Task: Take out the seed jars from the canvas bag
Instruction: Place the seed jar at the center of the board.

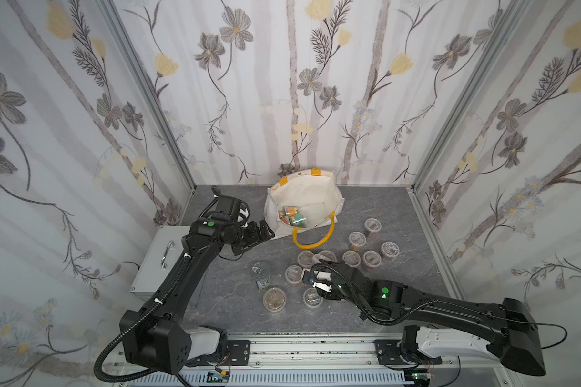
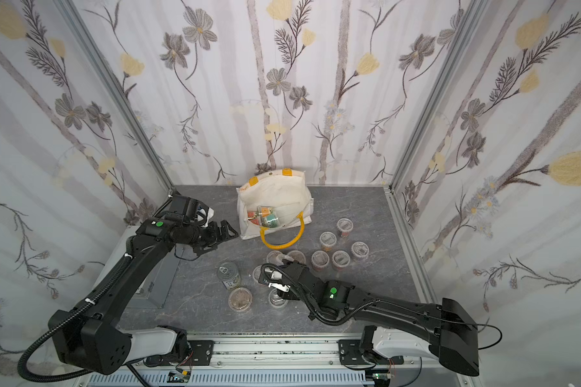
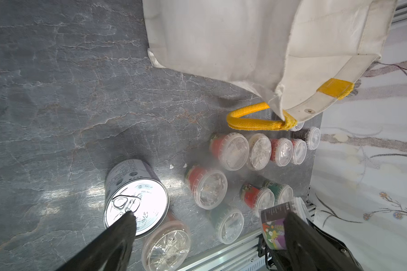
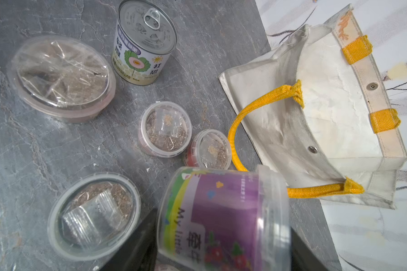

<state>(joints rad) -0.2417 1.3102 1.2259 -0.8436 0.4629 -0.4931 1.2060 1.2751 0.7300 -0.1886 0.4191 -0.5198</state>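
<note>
Right gripper (image 1: 316,281) clenches a purple-labelled seed jar (image 4: 223,211) over the near table (image 1: 399,214), left gripper (image 1: 267,232) gapes beside the far canvas bag (image 1: 316,192) holding more jars (image 1: 291,216); probably light, slick, thin-walled: pinch gently below the lid.

A silver pull-tab tin can (image 1: 261,273) stands upright on the grey marbled bench (image 1: 416,234); a grey handled metal box (image 1: 150,264) sits at its left edge.
</note>
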